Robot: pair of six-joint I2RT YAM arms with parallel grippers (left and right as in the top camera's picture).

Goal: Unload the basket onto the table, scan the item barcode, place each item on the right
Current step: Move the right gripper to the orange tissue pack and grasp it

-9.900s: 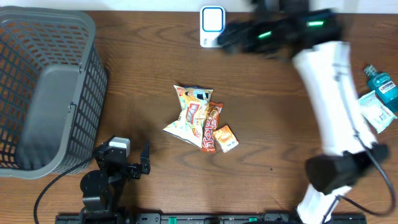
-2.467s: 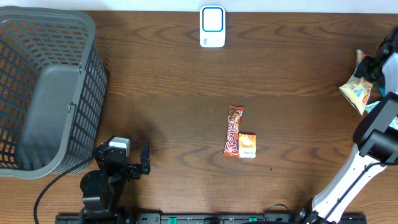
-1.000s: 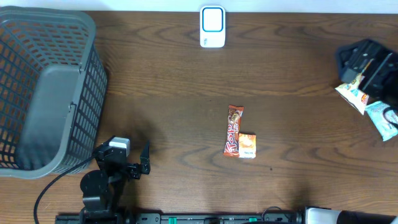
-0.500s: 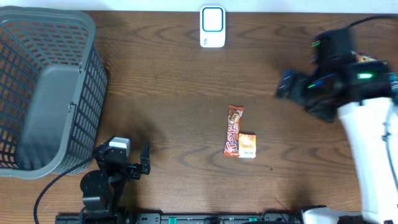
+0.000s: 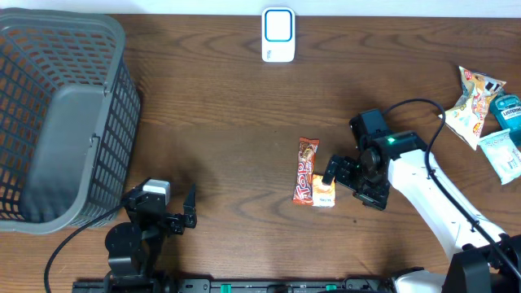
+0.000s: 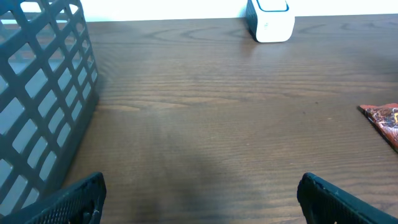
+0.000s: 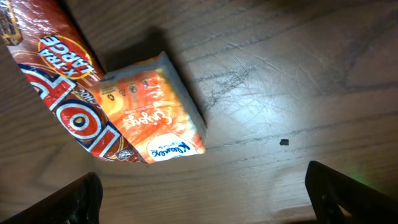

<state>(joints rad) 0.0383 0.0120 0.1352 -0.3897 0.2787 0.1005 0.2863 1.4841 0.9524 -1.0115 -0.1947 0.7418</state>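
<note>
Two snacks touching: orange pack [image 7: 152, 121] beside bar [image 7: 59, 74]. It looks light, soft, slick; right gripper [image 5: 342, 184] over it, jaws apart, empty. Pinch across its long edges.

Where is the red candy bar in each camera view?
Overhead: candy bar near the picture's centre.
Left wrist: only its end, at the right edge.
Right wrist: upper left, lying diagonally.
Landmark: the orange packet lies against it in overhead and right wrist; overhead and left wrist share the white scanner.
</note>
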